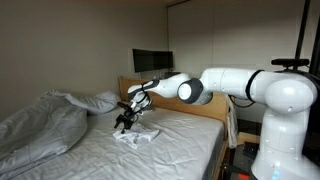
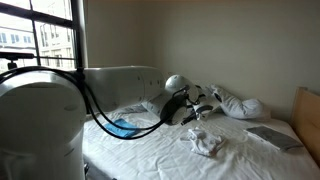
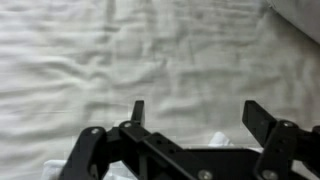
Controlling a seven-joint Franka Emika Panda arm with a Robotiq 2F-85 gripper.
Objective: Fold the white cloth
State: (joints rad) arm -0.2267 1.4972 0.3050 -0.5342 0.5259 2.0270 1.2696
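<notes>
The white cloth (image 1: 137,137) is a small wrinkled bundle lying on the bedsheet near the middle of the bed; it also shows in an exterior view (image 2: 206,142). My gripper (image 1: 126,121) hangs just above its edge nearer the duvet, fingers pointing down; in an exterior view (image 2: 206,111) it is above and behind the cloth. In the wrist view the gripper (image 3: 195,112) is open and empty over the flat sheet, with only a small white bit of the cloth (image 3: 218,139) showing behind the gripper body.
A big rumpled grey-white duvet (image 1: 40,120) lies heaped at one side of the bed. A flat grey item lies by the wooden headboard (image 1: 128,87). A blue item (image 2: 122,126) lies on the bed near the robot base. A window (image 2: 35,35) is behind.
</notes>
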